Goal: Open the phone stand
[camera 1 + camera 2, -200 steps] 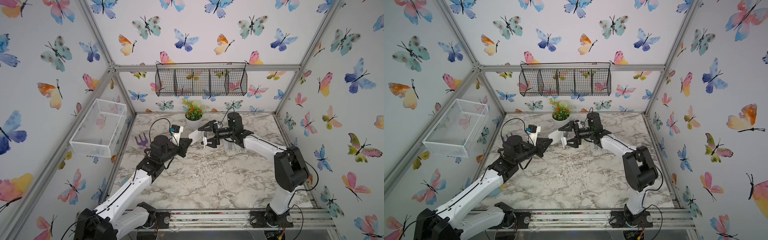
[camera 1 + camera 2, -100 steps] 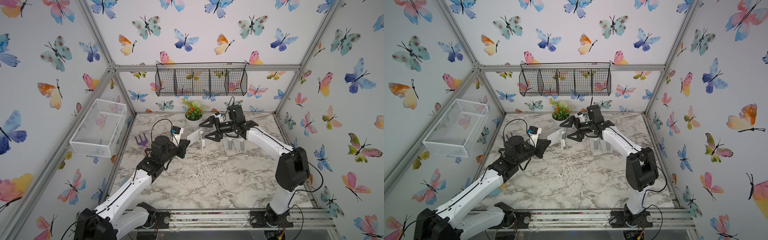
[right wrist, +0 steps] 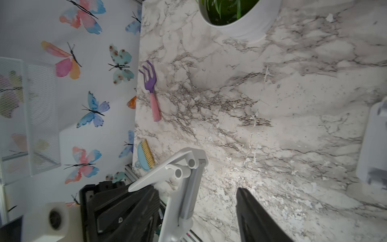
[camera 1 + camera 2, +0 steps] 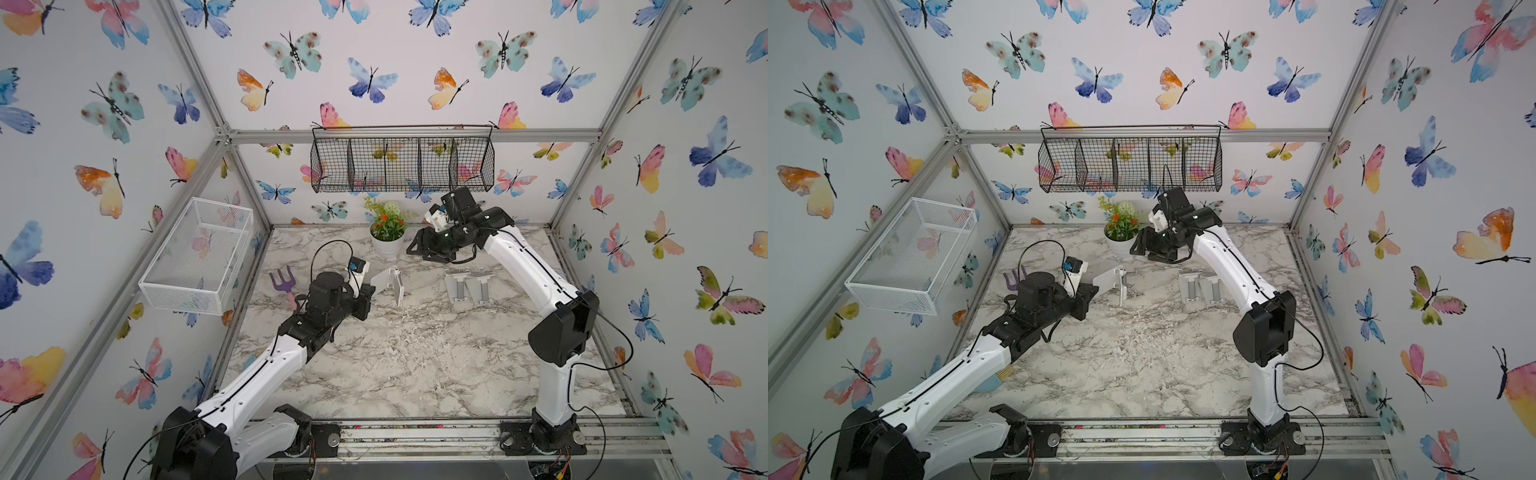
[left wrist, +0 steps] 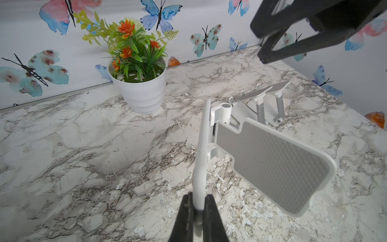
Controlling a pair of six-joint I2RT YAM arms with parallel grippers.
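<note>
The phone stand (image 4: 390,283) is seen in both top views on the near side of the white plant pot (image 4: 387,246), close to the pot but apart from it. It is clamped by the left gripper (image 5: 198,206). In the left wrist view the two black fingers are pressed shut on the edge of one white plate. From the hinge at the far end of that plate, a second plate faced with a grey textured pad is swung out at an angle, so the stand is shown partly unfolded. The stand is held clear of the marble table (image 4: 415,357). The right gripper (image 4: 417,249) is held just beside the pot, on the pot's right and above the table. Its jaws are spread apart, nothing is held between them, and it is kept clear of the stand. Two further stands (image 4: 467,286) are set side by side on the table, nearer than the pot and to its right, with their props raised. A purple hand rake (image 4: 284,281) with a pink handle is laid well to the pot's left, near the table edge. In the right wrist view a blue brush (image 3: 144,157) is seen at that same edge, farther from the pot than the rake.
</note>
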